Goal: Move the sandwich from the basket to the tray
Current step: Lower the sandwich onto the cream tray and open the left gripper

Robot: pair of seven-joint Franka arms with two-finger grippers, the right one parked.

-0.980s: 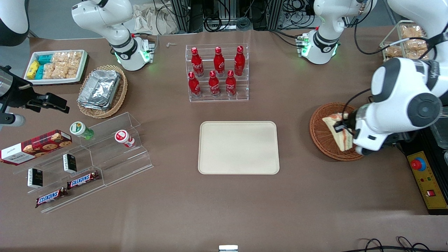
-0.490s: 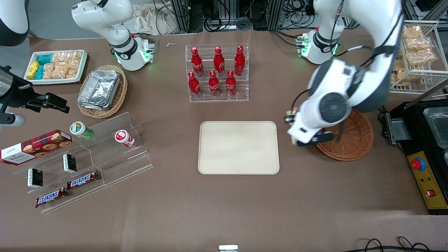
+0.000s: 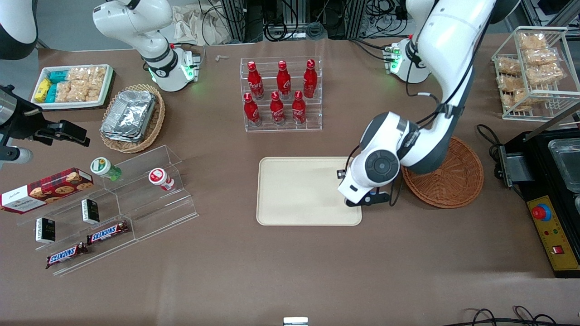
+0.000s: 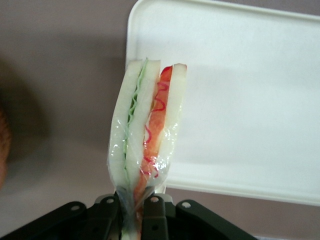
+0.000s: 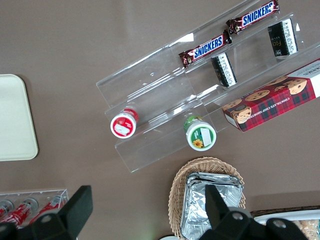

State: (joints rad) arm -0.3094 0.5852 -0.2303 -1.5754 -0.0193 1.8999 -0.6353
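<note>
My left gripper (image 4: 134,212) is shut on the wrapped sandwich (image 4: 145,125), pinching its narrow end; red and green filling stripes show along the cut edge. In the front view the gripper (image 3: 362,199) hangs over the edge of the cream tray (image 3: 299,190) that lies toward the basket, and the arm hides the sandwich. In the left wrist view the sandwich hangs above the tray's rim (image 4: 225,182) and the brown table. The reddish-brown wicker basket (image 3: 453,181) sits beside the tray toward the working arm's end, with nothing in it.
A clear rack of red bottles (image 3: 281,93) stands farther from the front camera than the tray. A clear stepped shelf (image 3: 127,199) with snacks, a tan basket with foil containers (image 3: 131,117) and a white snack tray (image 3: 72,86) lie toward the parked arm's end. A wire rack (image 3: 530,72) and black box (image 3: 553,181) stand past the basket.
The left gripper lowered the sandwich it already held and carried it sideways to above the tray's edge. The basket now lies bare.
</note>
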